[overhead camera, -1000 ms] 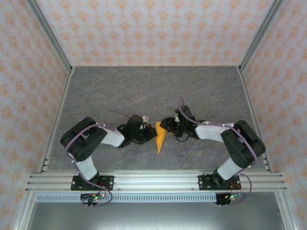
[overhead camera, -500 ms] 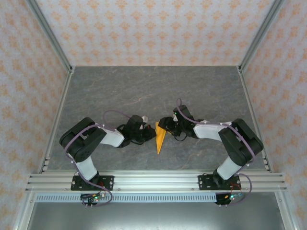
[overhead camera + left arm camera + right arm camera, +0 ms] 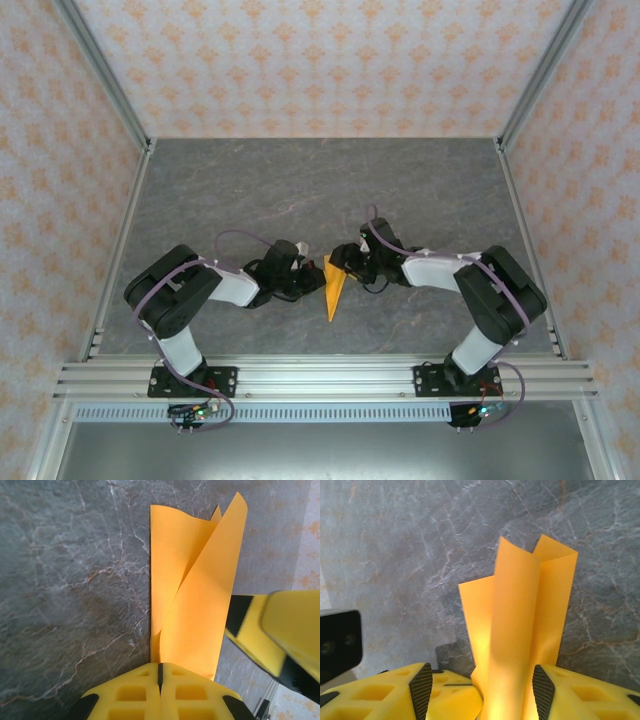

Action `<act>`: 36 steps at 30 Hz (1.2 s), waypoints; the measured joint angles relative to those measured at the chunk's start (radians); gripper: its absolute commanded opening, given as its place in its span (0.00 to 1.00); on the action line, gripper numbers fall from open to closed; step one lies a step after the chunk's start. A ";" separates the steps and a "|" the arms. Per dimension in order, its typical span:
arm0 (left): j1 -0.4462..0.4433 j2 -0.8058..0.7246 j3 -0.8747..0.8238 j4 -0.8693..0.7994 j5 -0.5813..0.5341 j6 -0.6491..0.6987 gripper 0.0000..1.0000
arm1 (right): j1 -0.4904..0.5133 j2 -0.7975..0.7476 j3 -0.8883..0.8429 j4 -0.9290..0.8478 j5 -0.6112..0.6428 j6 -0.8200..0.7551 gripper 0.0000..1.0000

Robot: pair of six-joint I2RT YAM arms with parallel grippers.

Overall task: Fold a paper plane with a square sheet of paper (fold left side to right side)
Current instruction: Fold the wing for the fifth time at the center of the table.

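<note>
Pinching the orange paper plane (image 3: 195,595), left hand (image 3: 160,669) clenched on it; right hand (image 3: 481,687) parted astride it.

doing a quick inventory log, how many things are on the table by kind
orange paper: 1
grippers: 2 (left gripper, right gripper)
total: 3

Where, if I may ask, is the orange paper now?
Top view: the orange paper sits centre-front on the table, pinched by the left gripper, with the right gripper straddling it.
</note>
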 measured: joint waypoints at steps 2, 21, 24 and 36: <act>0.000 0.002 0.001 0.000 0.000 0.000 0.00 | 0.000 -0.036 0.000 -0.013 0.005 -0.003 0.40; 0.000 0.002 0.003 -0.005 0.000 0.019 0.00 | 0.038 0.056 0.088 -0.050 -0.005 -0.018 0.30; 0.000 0.002 0.003 -0.005 0.000 0.019 0.00 | 0.040 0.068 0.088 -0.070 -0.001 -0.024 0.30; 0.000 0.002 0.003 -0.006 0.000 0.019 0.00 | 0.040 0.068 0.088 -0.100 0.021 -0.050 0.30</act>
